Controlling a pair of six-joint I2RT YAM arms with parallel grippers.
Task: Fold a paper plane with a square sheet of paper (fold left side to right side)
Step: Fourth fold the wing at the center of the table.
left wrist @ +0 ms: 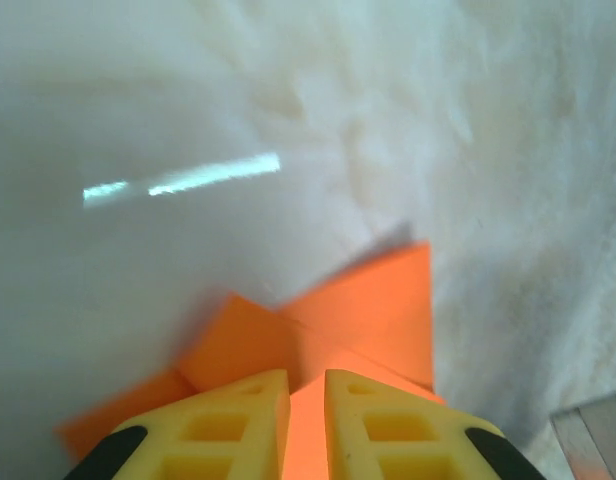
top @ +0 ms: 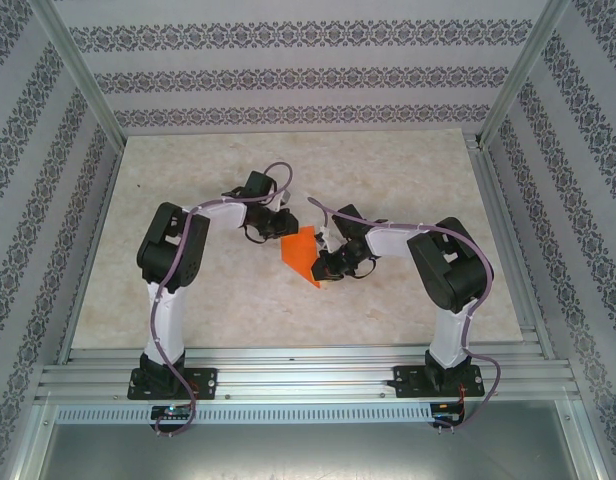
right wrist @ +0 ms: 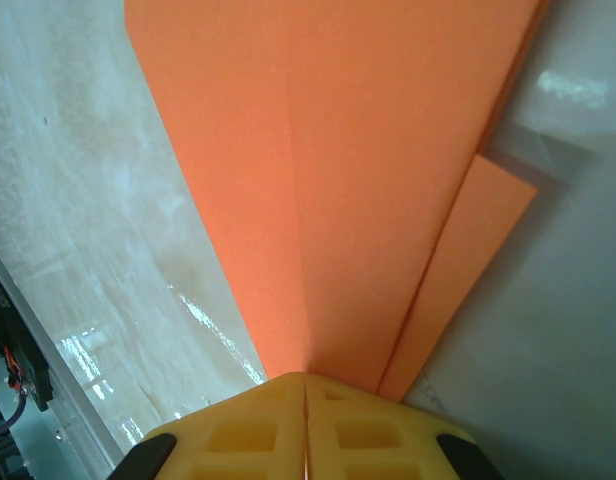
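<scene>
Paper (top: 301, 257), orange and creased, pinched at its narrow end by right end effector (right wrist: 306, 388), fingers pressed together on it. Widens out ahead of those fingers, over pale worktop (top: 188, 290). Lies also just ahead of and beneath left end effector (left wrist: 306, 385), fingers parted by a narrow gap, orange visible between.

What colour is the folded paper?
The paper is plain bright orange, clearest in the right wrist view.

Orange paper (top: 300, 257) mid-table; open tabletop (top: 228, 310) around
</scene>
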